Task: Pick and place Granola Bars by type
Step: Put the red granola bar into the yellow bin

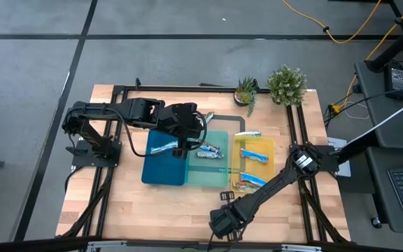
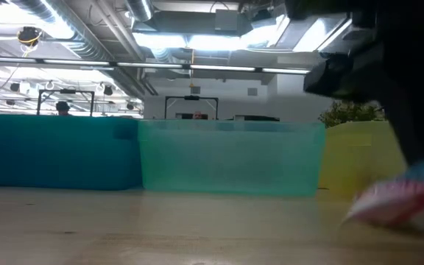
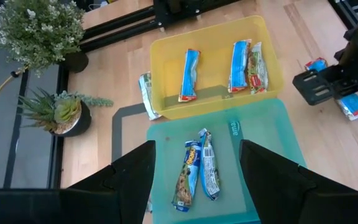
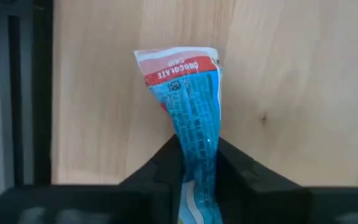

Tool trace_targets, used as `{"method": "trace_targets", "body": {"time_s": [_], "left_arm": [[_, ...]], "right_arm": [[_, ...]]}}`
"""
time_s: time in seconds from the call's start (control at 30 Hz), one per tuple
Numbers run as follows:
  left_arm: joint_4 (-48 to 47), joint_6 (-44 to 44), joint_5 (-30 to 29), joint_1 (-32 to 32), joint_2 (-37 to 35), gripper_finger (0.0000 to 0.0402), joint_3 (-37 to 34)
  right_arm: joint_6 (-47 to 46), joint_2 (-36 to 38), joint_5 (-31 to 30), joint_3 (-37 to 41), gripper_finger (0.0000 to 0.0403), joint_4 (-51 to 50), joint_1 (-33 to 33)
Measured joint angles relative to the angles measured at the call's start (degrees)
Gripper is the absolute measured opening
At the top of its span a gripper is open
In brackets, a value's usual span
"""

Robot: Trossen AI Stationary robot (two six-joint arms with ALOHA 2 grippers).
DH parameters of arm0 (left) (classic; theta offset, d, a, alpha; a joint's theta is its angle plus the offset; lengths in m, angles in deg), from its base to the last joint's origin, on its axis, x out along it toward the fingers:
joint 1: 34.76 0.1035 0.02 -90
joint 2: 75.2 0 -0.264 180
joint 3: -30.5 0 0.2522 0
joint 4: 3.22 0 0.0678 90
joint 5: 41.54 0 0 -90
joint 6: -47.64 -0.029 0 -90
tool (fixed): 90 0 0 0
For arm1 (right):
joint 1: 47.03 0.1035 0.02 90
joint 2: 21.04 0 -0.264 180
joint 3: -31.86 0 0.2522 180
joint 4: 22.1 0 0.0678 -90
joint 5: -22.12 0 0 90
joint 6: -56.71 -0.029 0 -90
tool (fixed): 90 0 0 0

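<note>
My right gripper [image 4: 197, 146] is low over the near edge of the table [image 1: 224, 222] and shut on a blue granola bar with a red-and-white end [image 4: 180, 68]; the low view shows that bar blurred at the right [image 2: 403, 200]. My left gripper [image 3: 196, 149] hangs open above the teal tray [image 3: 272, 134] and touches nothing. Two blue bars [image 3: 196, 171] lie side by side on that tray's floor. Three bars [image 3: 240, 65] lie in the yellow tray [image 3: 166, 46], one blue bar [image 1: 165, 147] in the dark-blue tray [image 1: 158, 171]. Another bar [image 3: 146, 93] lies on the wood against the yellow tray's outer wall. My right gripper pinches the blue bar between its two fingers around the middle of its length [image 4: 196, 134]. The fingers [image 4: 166, 158] lie along the bar, whose red-and-white end [image 4: 178, 62] sticks out ahead of them. Whether it is clear of the wood, I cannot tell.
Two potted plants [image 1: 286, 84] [image 1: 245, 89] stand at the far edge behind the trays. The three trays sit side by side in the middle of the table. Bare wood [image 1: 117, 203] lies left of and in front of them. Black frame rails run along the table's sides.
</note>
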Motion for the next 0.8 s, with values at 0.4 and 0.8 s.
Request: {"method": "trace_targets", "body": {"time_s": [0.4, 0.8], "left_arm": [[0.0, -0.9, 0.0, 0.0, 0.0, 0.0226, 0.0], [0.0, -1.0, 0.0, 0.0, 0.0, 0.0226, 0.0]], "right_arm": [[-0.5, 0.1, -0.1, -13.6, 0.0049, -20.0, 0.0], [-5.1, 0.2, -8.2, -30.4, 0.0044, -37.2, 0.1]]}}
